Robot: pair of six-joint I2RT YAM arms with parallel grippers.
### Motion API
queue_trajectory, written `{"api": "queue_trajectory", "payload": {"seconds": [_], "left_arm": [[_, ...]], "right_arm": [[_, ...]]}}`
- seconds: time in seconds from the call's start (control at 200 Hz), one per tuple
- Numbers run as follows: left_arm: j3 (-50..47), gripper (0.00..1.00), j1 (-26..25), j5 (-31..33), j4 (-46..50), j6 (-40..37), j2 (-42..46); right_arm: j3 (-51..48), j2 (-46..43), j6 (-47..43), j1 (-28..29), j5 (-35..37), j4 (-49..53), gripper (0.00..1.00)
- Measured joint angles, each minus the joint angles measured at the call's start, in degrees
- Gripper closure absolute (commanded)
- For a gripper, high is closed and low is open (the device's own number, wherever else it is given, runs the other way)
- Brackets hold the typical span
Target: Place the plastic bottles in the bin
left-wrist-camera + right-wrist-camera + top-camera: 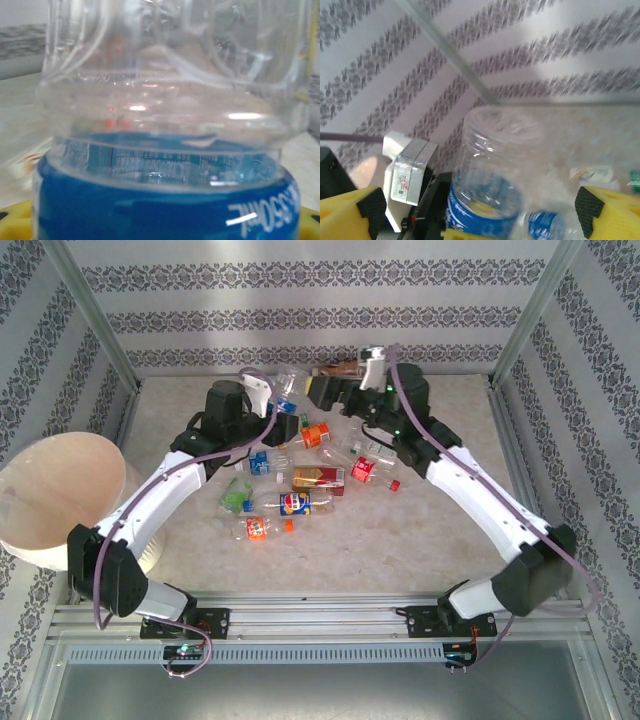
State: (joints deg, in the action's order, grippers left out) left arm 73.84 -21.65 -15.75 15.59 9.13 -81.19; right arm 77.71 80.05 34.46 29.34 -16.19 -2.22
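A blue-label bottle (286,387) is near the worktop's (430,540) far edge, pinched by the left fingers (17,227). The right fingers (612,215) are spread wide beside it. Other bottles (292,503) lie in the middle. The bin (40,552) stands at the left edge.

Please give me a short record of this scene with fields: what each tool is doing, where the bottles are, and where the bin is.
left tool: shut on the blue-label bottle, holding it off the table, toward the far side
right tool: open, fingers wide apart on either side of that bottle, clear of it
other bottles: lying in a loose group at the middle of the table
bin: at the table's left edge
task state: the held bottle is not yet in the bin
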Motion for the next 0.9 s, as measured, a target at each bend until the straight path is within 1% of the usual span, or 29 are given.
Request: {"api": "queue_trajectory", "payload": {"seconds": [0.16, 0.33, 0.4, 0.5, 0.61, 0.71, 0.809, 0.904], "left_arm": [[3.5, 0.53, 0.0, 19.6, 12.8, 1.9, 6.3], [8.5, 0.54, 0.4, 38.6, 25.2, 3.6, 13.5], [11.5, 0.55, 2.6, 46.6, 30.4, 5.2, 15.6], [13.7, 0.56, 8.1, 55.8, 35.9, 7.0, 18.4], [13.4, 0.56, 14.0, 60.8, 39.8, 7.6, 20.8], [12.0, 0.56, 19.0, 62.1, 42.2, 7.8, 22.4], [9.2, 0.54, 25.0, 59.8, 44.3, 8.4, 23.5], [6.8, 0.53, 32.1, 54.0, 45.7, 9.0, 23.5]], "right_arm": [[-2.9, -6.1, -2.9, -1.8, 8.0, -2.9, 0.02], [-5.5, -6.7, -3.6, -2.5, 13.6, -3.4, 0.02], [-6.3, -6.3, -3.5, -3.0, 14.9, -3.0, 0.02], [-7.0, -5.7, -3.0, -4.0, 16.0, -2.4, 0.02], [-7.0, -5.4, -2.5, -4.7, 16.4, -2.3, 0.02], [-7.0, -5.4, -2.2, -5.2, 16.4, -2.3, 0.02], [-7.0, -5.4, -2.0, -5.3, 16.4, -2.3, 0.02], [-7.0, -5.3, -1.4, -5.9, 16.2, -2.3, 0.02]]}}
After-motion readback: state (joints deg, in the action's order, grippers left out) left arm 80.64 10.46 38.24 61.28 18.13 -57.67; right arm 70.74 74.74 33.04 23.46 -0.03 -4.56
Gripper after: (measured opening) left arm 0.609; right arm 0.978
